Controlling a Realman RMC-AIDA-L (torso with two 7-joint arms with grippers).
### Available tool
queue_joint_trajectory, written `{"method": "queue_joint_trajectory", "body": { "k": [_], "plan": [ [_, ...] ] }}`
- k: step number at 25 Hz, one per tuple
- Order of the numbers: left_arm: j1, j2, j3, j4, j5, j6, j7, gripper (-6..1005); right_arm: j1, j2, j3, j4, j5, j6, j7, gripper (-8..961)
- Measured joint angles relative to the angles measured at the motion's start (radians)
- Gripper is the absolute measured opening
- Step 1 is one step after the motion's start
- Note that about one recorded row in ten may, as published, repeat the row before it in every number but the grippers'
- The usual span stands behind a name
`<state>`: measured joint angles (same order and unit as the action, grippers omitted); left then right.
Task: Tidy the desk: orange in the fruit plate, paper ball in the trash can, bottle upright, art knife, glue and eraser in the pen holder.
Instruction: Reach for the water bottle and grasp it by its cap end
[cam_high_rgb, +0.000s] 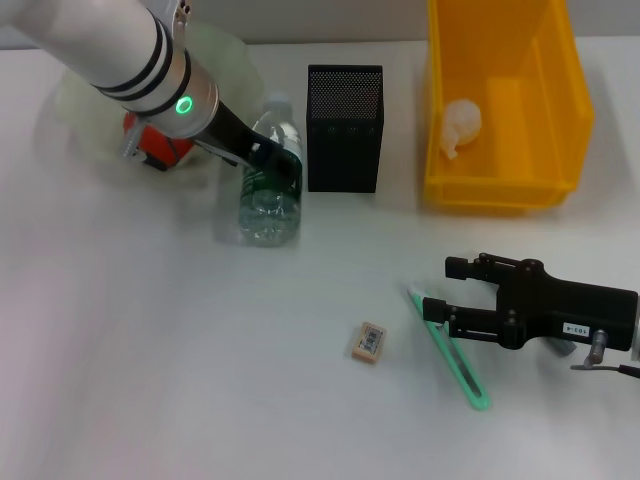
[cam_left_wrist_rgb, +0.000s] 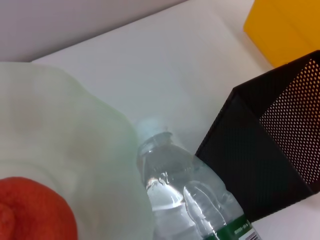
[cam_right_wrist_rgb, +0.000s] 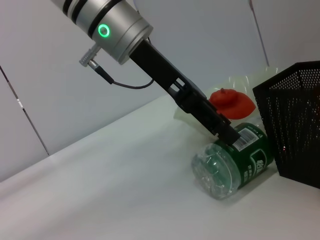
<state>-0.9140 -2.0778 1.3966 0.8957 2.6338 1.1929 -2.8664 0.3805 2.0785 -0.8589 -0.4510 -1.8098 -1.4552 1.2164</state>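
My left gripper (cam_high_rgb: 272, 160) clamps the lying bottle (cam_high_rgb: 270, 190) at its label, at nine o'clock of the pen holder (cam_high_rgb: 344, 128), to stand it up, while my right gripper (cam_high_rgb: 440, 290) waits spread beside the art knife (cam_high_rgb: 452, 352)

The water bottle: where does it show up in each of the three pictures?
Head view: bottle lying left of the black mesh cup, left claw on it.
Left wrist view: bottle beside the cup.
Right wrist view: bottle against the cup.
Shared landmark: the cup.
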Motion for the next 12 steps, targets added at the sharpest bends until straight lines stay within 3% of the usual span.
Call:
{"method": "queue_joint_trajectory", "body": {
  "k": [12],
  "plan": [
    [-0.013,-0.001,-0.004,-0.074,-0.004,-0.047,0.010,805,0.004,0.002,-0.008,0.000,-0.001,0.015,0.000,774]
  ]
}}
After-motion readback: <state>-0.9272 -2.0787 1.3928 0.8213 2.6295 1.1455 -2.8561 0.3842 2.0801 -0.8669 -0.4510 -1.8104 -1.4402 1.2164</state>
